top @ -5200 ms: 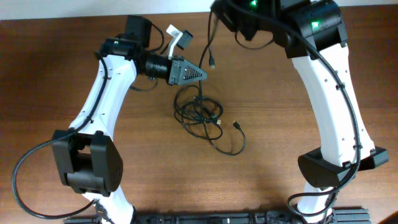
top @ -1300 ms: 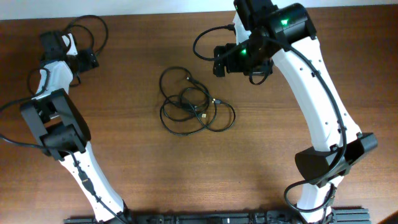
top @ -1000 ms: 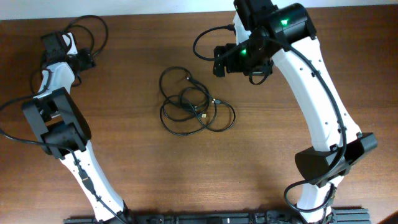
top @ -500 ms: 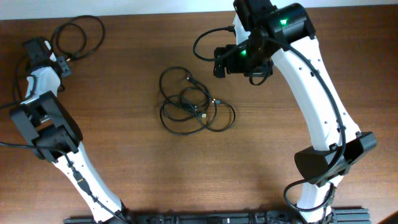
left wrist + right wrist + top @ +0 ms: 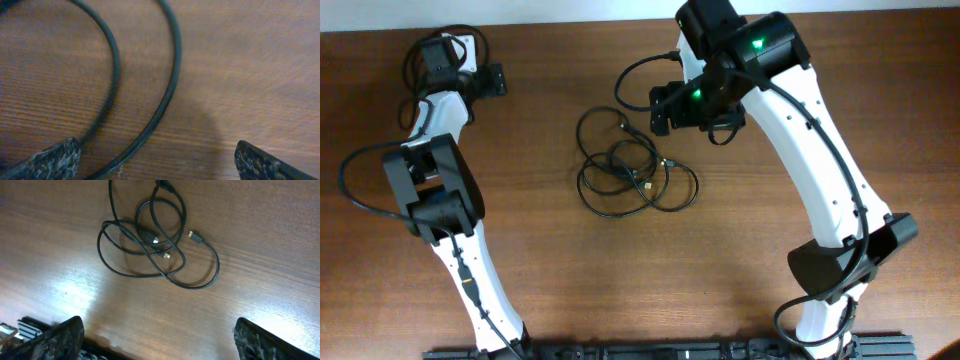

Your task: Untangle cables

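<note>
Aim matters: the right gripper (image 5: 161, 338), jaws spread wide and empty, should take the outer loop (image 5: 217, 270) ahead of it, not the cable tangle's (image 5: 156, 239) crossed middle.

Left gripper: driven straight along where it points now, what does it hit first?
Most likely the cable: in the wrist view two strands of its loop run between the fingers of the open left gripper, on the table just ahead. Depth is unclear.

Smooth brown wood-grain counter (image 5: 720, 290), faintly glossy. Thin black cables (image 5: 625, 172), rubbery, semi-matt. Glossy white plastic arm shells (image 5: 827, 180). Rough, speckled grey pads (image 5: 50, 157) on left pincer (image 5: 160, 160).
</note>
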Controlling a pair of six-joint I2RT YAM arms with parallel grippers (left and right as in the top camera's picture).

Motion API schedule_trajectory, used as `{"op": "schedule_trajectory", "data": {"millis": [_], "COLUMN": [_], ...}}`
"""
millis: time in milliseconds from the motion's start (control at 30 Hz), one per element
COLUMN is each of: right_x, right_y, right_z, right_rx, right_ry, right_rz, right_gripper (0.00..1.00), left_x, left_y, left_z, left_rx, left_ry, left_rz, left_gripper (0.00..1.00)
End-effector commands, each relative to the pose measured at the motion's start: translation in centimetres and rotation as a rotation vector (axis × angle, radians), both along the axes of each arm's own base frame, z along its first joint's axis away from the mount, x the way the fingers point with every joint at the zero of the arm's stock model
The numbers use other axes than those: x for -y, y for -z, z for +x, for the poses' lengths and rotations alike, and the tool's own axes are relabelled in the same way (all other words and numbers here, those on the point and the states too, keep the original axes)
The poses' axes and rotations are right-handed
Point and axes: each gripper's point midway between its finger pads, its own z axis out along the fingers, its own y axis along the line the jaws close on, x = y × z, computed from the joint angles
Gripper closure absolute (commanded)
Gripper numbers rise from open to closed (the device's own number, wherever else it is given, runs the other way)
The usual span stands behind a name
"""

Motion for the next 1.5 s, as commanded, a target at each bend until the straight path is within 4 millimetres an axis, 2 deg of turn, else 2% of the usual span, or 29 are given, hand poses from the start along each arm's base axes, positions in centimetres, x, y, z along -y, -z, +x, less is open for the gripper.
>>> {"op": "schedule_trajectory", "data": {"millis": [0, 33, 100, 167, 233, 300, 433, 533, 600, 667, 733, 767, 800, 833, 867, 900, 933, 967, 1000, 1067, 1133, 1233, 1267, 1367, 1467], "right_x": [-0.5, -0.5, -0.5, -0.5, -0.5, -0.5, -0.4, -0.4, -0.4, -0.4, -0.4, -0.4, -0.4, -0.4, -0.4, -0.4, -0.4, -0.4, -0.5, -0.5, -0.9, -1.6, -1.8, -2.2, -2.1], "right_y": [0.4, 0.4, 0.4, 0.4, 0.4, 0.4, 0.4, 0.4, 0.4, 0.4, 0.4, 0.4, 0.4, 0.4, 0.4, 0.4, 0.4, 0.4, 0.4, 0.4, 0.4, 0.4, 0.4, 0.4, 0.4], "right_z": [-0.1, -0.2, -0.2, -0.2, -0.2, -0.2, -0.3, -0.2, -0.2, -0.3, -0.3, -0.3, -0.3, -0.3, -0.2, -0.2, -0.3, -0.3, -0.3, -0.3, -0.5, -1.0, -1.2, -1.4, -1.4], "right_rx": [-0.001, -0.002, -0.002, -0.003, -0.003, -0.006, -0.007, -0.006, -0.006, -0.006, -0.006, -0.006, -0.006, -0.006, -0.006, -0.006, -0.006, -0.007, -0.007, -0.007, -0.006, -0.003, -0.003, 0.007, 0.011], "right_ry": [-0.021, -0.021, -0.02, -0.02, -0.02, -0.02, -0.02, -0.02, -0.02, -0.02, -0.02, -0.02, -0.02, -0.02, -0.02, -0.02, -0.02, -0.021, -0.021, -0.023, -0.033, -0.064, -0.071, -0.107, -0.105], "right_rz": [-0.013, -0.013, -0.014, -0.014, -0.014, -0.015, -0.016, -0.016, -0.016, -0.015, -0.015, -0.015, -0.015, -0.015, -0.016, -0.016, -0.015, -0.016, -0.015, -0.016, -0.016, -0.017, -0.018, -0.023, -0.03], "right_gripper": [0.06, 0.06, 0.06, 0.06, 0.06, 0.06, 0.06, 0.06, 0.06, 0.06, 0.06, 0.07, 0.06, 0.06, 0.06, 0.06, 0.07, 0.06, 0.07, 0.06, 0.06, 0.06, 0.06, 0.06, 0.06], "left_x": [-1.5, -2.0, -2.3, -3.1, -4.7, -6.2, -9.6, -10.8, -11.1, -12.0, -12.7, -12.8, -12.7, -12.5, -12.1, -11.5, -10.8, -10.3, -10.2, -10.2, -11.3, -13.4, -14.1, -15.3, -15.5], "left_y": [2.3, 2.6, 2.9, 3.2, 3.7, 4.3, 4.6, 2.4, -0.1, -4.3, -8.2, -9.1, -8.8, -8.1, -6.8, -5.8, -4.9, -4.2, -3.9, -3.2, -2.3, -0.8, -0.5, -0.1, 0.6], "left_z": [-0.3, -0.4, -0.5, -1.1, -2.1, -3.4, -5.4, -4.9, -3.6, -2.1, -1.4, -1.4, -1.8, -2.2, -3.1, -3.7, -4.0, -4.5, -4.9, -5.8, -7.5, -10.5, -11.4, -12.9, -13.3], "left_rx": [-0.04, -0.046, -0.051, -0.067, -0.104, -0.145, -0.182, -0.133, -0.069, 0.047, 0.138, 0.149, 0.128, 0.093, 0.037, -0.005, -0.031, -0.062, -0.079, -0.126, -0.192, -0.301, -0.319, -0.353, -0.368], "left_ry": [0.009, -0.01, -0.016, -0.03, -0.069, -0.098, -0.162, -0.18, -0.187, -0.275, -0.34, -0.347, -0.348, -0.348, -0.348, -0.338, -0.315, -0.306, -0.307, -0.32, -0.381, -0.464, -0.48, -0.507, -0.511], "left_rz": [0.091, 0.111, 0.11, 0.107, 0.119, 0.114, 0.096, 0.11, 0.112, 0.062, 0.019, 0.015, 0.01, 0.002, -0.012, -0.033, -0.064, -0.083, -0.088, -0.089, -0.035, 0.022, 0.015, 0.002, -0.01], "left_gripper": [0.0, 0.04, 0.22, 0.63, 0.84, 1.0, 1.0, 1.0, 1.0, 1.0, 1.0, 0.98, 0.81, 0.68, 0.68, 0.59, 0.43, 0.18, 0.21, 0.34, 0.33, 0.38, 0.49, 0.65, 0.62]}}
